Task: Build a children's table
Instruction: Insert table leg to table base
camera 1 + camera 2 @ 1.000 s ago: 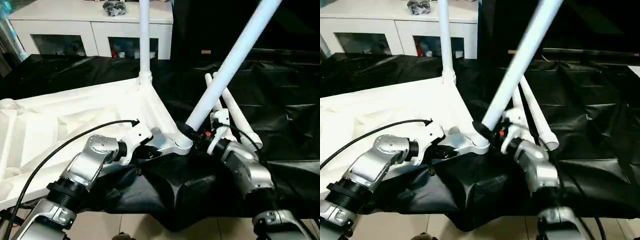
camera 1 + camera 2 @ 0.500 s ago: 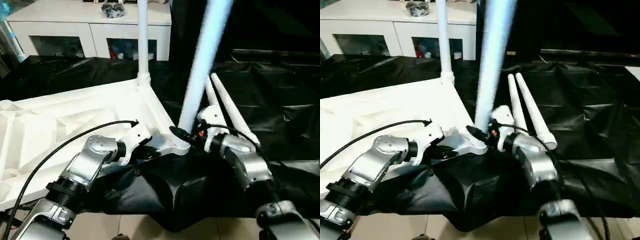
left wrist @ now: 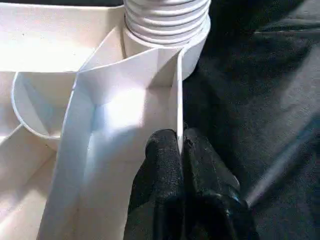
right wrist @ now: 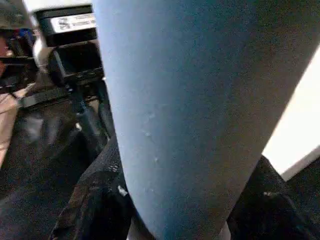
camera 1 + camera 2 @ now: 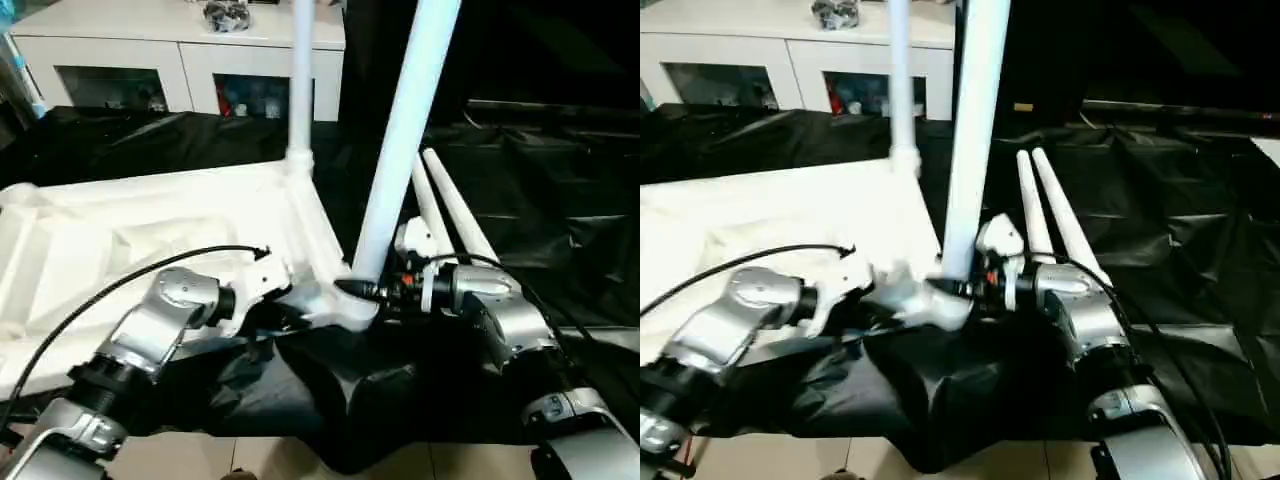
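Note:
The children's table top (image 5: 120, 235) lies upside down on the black cloth, ribbed side up. One white leg (image 5: 300, 80) stands upright in its far corner socket. My right gripper (image 5: 363, 290) is shut on a second leg (image 5: 405, 130) at its base, holding it nearly upright at the near corner socket (image 5: 345, 308). In the right wrist view the leg (image 4: 190, 100) sits between both black fingers (image 4: 92, 200). My left gripper (image 5: 290, 305) is shut on the top's thin rim wall (image 3: 178, 90) just beside that socket, its fingers (image 3: 162, 160) pinching the wall. Two loose legs (image 5: 450, 205) lie behind my right arm.
The black-draped work table (image 5: 570, 200) extends to the right and back. A white cabinet with glass doors (image 5: 180, 50) stands behind it. The cloth hangs over the table's front edge, with floor (image 5: 200, 465) below. A black cable (image 5: 130, 290) loops over my left forearm.
My right gripper has swung the held leg from leaning far right to nearly upright over the near corner socket. My left gripper keeps its pinch on the rim.

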Robot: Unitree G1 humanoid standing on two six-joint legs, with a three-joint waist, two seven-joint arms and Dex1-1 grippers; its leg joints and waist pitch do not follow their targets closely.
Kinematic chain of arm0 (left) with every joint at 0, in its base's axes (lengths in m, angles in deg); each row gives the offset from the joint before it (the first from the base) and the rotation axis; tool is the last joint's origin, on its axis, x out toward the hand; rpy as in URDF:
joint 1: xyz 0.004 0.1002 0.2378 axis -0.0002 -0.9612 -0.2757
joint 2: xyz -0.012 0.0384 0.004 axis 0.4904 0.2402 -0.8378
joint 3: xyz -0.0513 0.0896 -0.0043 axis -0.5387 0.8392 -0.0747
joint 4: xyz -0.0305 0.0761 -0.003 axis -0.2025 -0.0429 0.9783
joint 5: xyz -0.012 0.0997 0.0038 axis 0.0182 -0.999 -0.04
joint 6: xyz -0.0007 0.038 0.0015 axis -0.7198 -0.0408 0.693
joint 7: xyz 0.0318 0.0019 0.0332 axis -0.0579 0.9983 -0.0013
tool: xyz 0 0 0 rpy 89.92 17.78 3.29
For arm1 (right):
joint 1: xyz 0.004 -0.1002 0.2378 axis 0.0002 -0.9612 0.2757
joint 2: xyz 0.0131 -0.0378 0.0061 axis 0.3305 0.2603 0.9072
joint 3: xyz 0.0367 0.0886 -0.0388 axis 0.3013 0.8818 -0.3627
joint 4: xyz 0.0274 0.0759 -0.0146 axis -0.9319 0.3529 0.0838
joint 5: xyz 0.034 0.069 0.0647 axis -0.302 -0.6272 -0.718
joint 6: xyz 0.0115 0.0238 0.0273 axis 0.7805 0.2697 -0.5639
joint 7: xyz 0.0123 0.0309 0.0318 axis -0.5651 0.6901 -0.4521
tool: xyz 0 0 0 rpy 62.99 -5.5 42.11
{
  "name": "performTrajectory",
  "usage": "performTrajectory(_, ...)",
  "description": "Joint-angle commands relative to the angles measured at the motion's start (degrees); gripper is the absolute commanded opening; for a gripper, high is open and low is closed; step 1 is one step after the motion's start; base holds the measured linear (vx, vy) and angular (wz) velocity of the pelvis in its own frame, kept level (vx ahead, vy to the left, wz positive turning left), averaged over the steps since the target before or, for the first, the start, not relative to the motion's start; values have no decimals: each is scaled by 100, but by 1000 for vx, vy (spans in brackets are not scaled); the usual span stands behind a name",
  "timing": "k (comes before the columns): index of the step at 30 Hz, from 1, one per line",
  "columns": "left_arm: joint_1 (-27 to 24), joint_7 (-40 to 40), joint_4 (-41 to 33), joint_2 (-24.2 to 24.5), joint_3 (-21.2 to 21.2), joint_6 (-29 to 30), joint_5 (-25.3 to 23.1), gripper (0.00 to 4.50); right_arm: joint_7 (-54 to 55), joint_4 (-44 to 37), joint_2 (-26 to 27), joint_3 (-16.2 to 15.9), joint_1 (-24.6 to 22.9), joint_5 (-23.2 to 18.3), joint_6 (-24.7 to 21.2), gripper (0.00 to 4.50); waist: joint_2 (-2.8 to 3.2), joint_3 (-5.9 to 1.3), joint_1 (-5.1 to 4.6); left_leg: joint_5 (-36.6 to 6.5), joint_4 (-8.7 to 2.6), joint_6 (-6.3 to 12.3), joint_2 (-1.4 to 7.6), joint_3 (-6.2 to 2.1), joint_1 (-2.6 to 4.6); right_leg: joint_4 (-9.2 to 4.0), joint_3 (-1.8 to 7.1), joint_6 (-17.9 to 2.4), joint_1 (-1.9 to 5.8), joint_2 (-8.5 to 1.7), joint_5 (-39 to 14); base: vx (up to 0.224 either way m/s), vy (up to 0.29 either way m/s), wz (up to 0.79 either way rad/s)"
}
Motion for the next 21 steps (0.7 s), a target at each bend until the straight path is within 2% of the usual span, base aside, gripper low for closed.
performTrajectory(1, 34, 335, -349, -57, 122, -100, 258, 0, -248, 424, -24, -436, -298, 233, -414, 191, 44, -242, -14, -1449, -377, 115, 97, 6, 79, -441, 217, -1308, 159, -253, -371, 0, 0, 0)
performTrajectory(3, 59, 269, -315, -61, 66, -82, 241, 0, -229, 513, 9, -396, -281, 267, -309, 191, 41, -234, -15, -1572, -392, 61, 99, 4, 92, -462, 226, -1281, 148, -260, -585, 0, 0, 0)
performTrajectory(4, 82, 187, -272, -89, 12, -59, 232, 0, -161, 585, 46, -353, -254, 266, -270, 191, 68, -236, -6, -1591, -394, 43, 99, -3, 95, -461, 226, -1279, 148, -266, -611, 0, 0, 0)
performTrajectory(5, 168, -77, -124, -188, -92, -20, 161, 0, 201, 808, 166, -205, -159, 281, -112, 191, 47, -242, -19, -1572, -394, 15, 96, -1, 87, -459, 232, -1282, 149, -270, -588, 0, 0, 0)
performTrajectory(6, 168, -77, -124, -188, -92, -20, 161, 0, 201, 808, 166, -205, -159, 281, -112, 191, 49, -237, -26, -1599, -396, 2, 94, 0, 88, -463, 231, -1295, 142, -272, -617, 0, 0, 0)
performTrajectory(9, 418, -686, 232, -448, -309, 202, 48, 0, 1486, 1464, 417, 96, 154, 481, 190, 191, 58, -218, -40, -1759, -416, -134, 88, -8, 111, -492, 236, -1286, 122, -287, -978, 0, 0, 0)
performTrajectory(11, 488, -846, 316, -521, -369, 293, 28, 0, 1763, 1610, 464, 156, 227, 523, 219, 191, 49, -214, -43, -1871, -424, -162, 91, -12, 124, -523, 237, -1187, 114, -290, -1248, 0, 0, 0)
performTrajectory(12, 684, -1201, 536, -682, -467, 440, -33, 0, 2280, 1874, 577, 244, 374, 554, 145, 191, 77, -215, -38, -1874, -422, -162, 92, -17, 117, -519, 245, -1174, 106, -296, -1238, 0, 0, 0)
performTrajectory(13, 684, -1201, 536, -682, -467, 440, -33, 0, 2280, 1874, 577, 244, 374, 554, 145, 191, 73, -214, -53, -1853, -424, -174, 87, -10, 112, -519, 247, -1173, 102, -285, -1218, 0, 0, 0)
performTrajectory(14, 823, -1448, 692, -794, -533, 541, -76, 0, 2637, 2055, 657, 303, 476, 572, 87, 191, 69, -227, -47, -1833, -418, -217, 84, -13, 129, -513, 246, -1176, 92, -280, -1182, 0, 0, 0)
performTrajectory(16, 1170, -2130, 1069, -1113, -732, 900, -136, 0, 3382, 2442, 906, 462, 703, 526, -70, 191, 72, -222, -46, -1747, -419, -246, 78, -10, 123, -502, 249, -1196, 92, -276, -1063, 0, 0, 0)
performTrajectory(17, 1297, -2430, 1241, -1237, -808, 964, -172, 0, 3655, 2611, 1019, 569, 797, 466, -59, 191, 74, -243, -42, -1687, -407, -252, 70, -6, 104, -498, 246, -1181, 112, -279, -954, 0, 0, 0)
performTrajectory(19, 1452, -2820, 1487, -1367, -850, 939, -272, 0, 3993, 2814, 1178, 752, 917, 345, 8, 191, 68, -247, -28, -1572, -404, -220, 68, -17, 82, -485, 238, -1168, 133, -281, -782, 0, 0, 0)
performTrajectory(20, 1521, -3030, 1619, -1401, -829, 854, -373, 0, 4092, 2875, 1266, 860, 966, 250, 58, 191, 37, -259, -21, -1436, -394, -159, 62, -15, 63, -466, 232, -1155, 150, -277, -600, 0, 0, 0)
performTrajectory(21, 1536, -3086, 1653, -1402, -806, 805, -418, 0, 4110, 2878, 1297, 900, 979, 212, 96, 191, 53, -261, -23, -1384, -387, -109, 64, -15, 56, -459, 230, -1148, 151, -271, -439, 0, 0, 0)
